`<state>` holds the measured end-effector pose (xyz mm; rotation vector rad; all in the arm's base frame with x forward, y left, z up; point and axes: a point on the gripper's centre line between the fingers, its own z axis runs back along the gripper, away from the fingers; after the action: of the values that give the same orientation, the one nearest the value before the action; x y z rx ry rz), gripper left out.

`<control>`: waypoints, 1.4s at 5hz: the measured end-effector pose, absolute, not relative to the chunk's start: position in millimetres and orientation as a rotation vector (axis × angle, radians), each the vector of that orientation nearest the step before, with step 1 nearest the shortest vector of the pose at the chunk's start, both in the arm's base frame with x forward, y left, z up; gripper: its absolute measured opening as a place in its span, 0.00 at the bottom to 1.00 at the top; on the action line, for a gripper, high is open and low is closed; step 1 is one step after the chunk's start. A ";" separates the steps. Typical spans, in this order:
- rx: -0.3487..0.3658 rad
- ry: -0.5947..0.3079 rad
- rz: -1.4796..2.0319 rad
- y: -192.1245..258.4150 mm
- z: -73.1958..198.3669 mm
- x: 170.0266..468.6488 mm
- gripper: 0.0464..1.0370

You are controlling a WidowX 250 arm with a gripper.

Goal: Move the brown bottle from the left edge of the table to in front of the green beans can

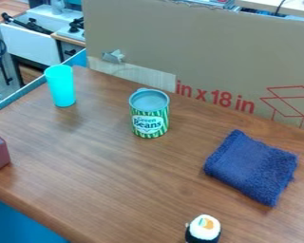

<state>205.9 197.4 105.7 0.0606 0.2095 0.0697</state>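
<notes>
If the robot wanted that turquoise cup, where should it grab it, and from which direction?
Probably around the upper body of the turquoise cup, just below the rim, coming straight down and closing on opposite sides. It stands upright, tall and slim, and narrows toward its base, so the wider top should help prevent slipping.
</notes>
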 end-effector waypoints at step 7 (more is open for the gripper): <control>-0.050 0.196 -0.491 27.8 130.2 260.6 0.27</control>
<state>260.6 27.8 130.2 -0.0499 0.1960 -0.4914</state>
